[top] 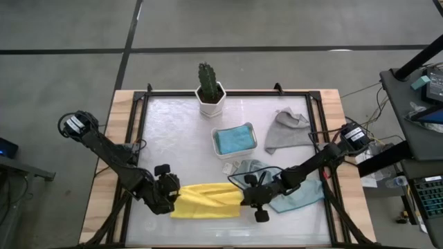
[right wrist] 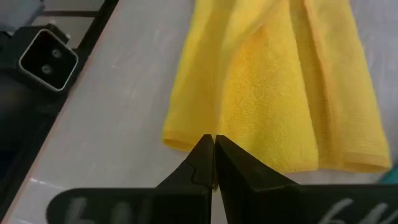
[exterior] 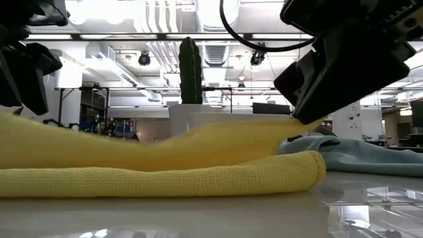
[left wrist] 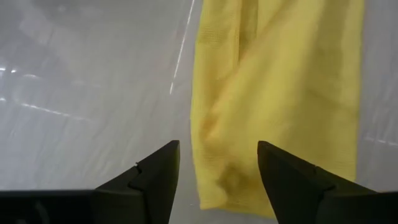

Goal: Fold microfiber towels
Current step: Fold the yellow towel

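Midway through a fold, the soft yellow microfiber towel (top: 205, 200) at the table's (top: 180, 131) near edge is pinched by the closed right gripper (top: 243, 198) and freed by the open left gripper (top: 174, 200); smoothing appears next.

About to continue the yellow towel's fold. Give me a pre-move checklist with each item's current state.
1. Left gripper open, off the yellow towel: ok.
2. Right gripper shut at the towel's right end: ok; whether it pinches cloth: cannot tell.
3. Towel folded into a neat square: not ok, a long rumpled strip.
4. Blue towel in the white tray: ok.
5. Pale teal towel clear of the right arm: not ok, lies under it.
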### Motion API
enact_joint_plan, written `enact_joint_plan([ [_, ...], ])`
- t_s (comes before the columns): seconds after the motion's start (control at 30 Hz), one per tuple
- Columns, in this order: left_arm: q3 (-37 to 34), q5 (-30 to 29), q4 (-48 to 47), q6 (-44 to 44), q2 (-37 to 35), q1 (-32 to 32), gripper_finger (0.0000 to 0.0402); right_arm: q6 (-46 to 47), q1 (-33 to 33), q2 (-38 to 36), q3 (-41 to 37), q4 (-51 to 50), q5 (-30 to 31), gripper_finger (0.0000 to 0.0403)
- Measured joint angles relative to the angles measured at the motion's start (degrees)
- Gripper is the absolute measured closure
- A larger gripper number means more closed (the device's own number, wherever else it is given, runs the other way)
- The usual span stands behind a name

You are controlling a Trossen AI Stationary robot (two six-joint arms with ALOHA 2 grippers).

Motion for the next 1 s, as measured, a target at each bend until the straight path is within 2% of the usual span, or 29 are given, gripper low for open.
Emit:
enact_joint_plan([
  [0.17,0.0,0.0,-0.1,-0.2,0.0,0.0,0.0203,0.3,0.1,0.0,0.0,-0.4,-0.3,0.0394],
  [0.37,0.0,0.1,-0.1,-3.1,0.0,0.0,0.0203,0.1,0.2,0.0,0.0,-0.4,-5.1,0.0394],
  [0.67,1.3,13.3,3.2,-3.3,1.2,-0.3,0.0204,0.4,0.2,0.0,0.0,-0.4,-4.6,0.0394],
  [1.0,1.4,15.0,4.9,-3.5,1.2,-1.0,0.0204,0.4,0.2,0.0,0.0,-0.4,-4.3,0.0394],
])
